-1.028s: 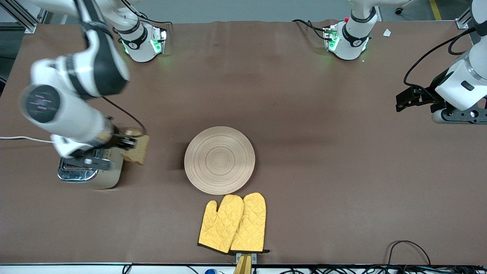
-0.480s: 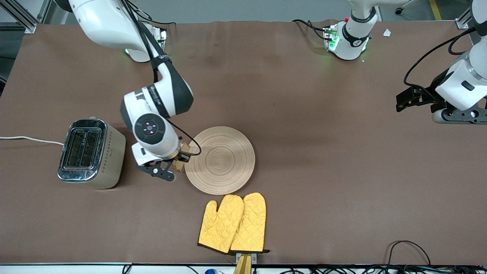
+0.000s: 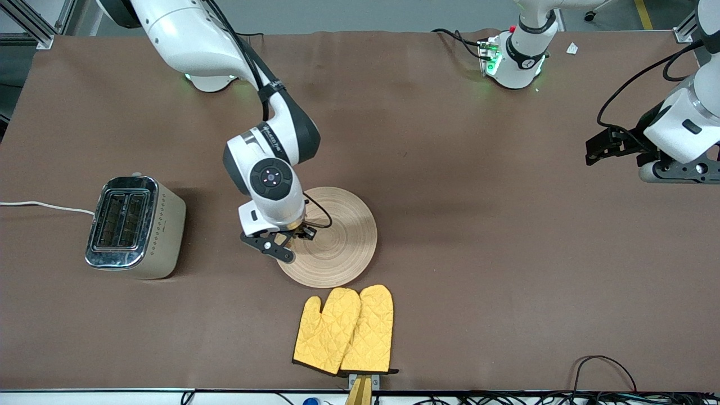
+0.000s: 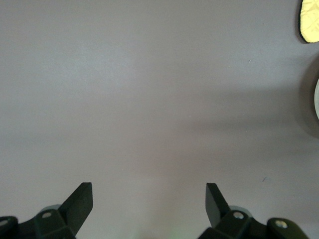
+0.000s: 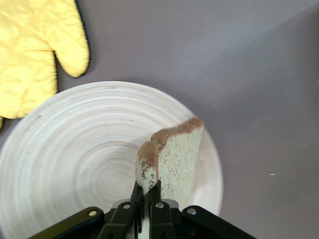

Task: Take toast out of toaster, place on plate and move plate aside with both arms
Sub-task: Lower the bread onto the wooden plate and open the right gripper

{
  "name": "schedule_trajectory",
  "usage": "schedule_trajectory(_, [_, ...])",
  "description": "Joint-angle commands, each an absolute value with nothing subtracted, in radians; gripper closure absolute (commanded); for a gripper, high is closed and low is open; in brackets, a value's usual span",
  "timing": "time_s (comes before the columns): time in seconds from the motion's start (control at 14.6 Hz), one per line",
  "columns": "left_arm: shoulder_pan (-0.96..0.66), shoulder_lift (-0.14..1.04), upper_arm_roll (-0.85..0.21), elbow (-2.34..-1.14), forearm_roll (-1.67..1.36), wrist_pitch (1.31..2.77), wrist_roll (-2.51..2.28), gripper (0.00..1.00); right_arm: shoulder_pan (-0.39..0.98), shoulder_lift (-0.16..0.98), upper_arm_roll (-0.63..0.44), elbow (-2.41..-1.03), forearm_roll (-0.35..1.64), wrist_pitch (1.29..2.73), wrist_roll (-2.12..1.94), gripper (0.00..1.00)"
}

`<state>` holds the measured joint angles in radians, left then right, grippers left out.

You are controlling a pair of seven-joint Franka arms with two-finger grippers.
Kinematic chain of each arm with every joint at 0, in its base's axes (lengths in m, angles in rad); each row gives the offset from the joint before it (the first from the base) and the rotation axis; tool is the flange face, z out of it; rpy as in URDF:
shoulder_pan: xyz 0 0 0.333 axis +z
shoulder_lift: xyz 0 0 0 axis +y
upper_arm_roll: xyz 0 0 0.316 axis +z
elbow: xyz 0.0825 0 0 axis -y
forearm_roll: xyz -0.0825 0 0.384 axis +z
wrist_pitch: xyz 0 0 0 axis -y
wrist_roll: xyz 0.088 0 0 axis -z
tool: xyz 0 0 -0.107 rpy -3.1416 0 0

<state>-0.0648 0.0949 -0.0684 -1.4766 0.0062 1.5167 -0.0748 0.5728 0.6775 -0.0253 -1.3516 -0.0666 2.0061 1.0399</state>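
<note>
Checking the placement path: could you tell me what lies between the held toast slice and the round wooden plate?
Nothing; right wrist view shows toast slice above bare plate.

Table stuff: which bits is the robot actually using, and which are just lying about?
In use:
toast, held in the shut right gripper over the plate
left gripper, open, waiting

Lying about:
toaster
yellow oven mitts

Robot lab, brown-covered table [image 3: 450, 169], aluminium framing [image 3: 34, 22], trailing cables [image 3: 602, 365]
</note>
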Motion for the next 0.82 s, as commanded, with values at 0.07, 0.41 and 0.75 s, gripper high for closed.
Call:
schedule_trajectory(0.07, [-0.066, 0.103, -0.067, -1.453, 0.025, 1.494, -0.064, 0.00, 0.594, 0.703, -0.031, -1.328, -0.072, 2.074, 1.114, 0.21])
schedule_trajectory(0.41, [-0.067, 0.103, -0.067, -1.453, 0.025, 1.494, -0.064, 0.00, 0.603, 0.687, -0.035, -1.287, -0.080, 2.065, 1.048, 0.00])
schedule_trajectory(0.75, [-0.067, 0.103, -0.067, -1.453, 0.025, 1.494, -0.064, 0.00, 0.487, 0.592, -0.038, -1.299, -0.075, 1.969, 0.832, 0.00])
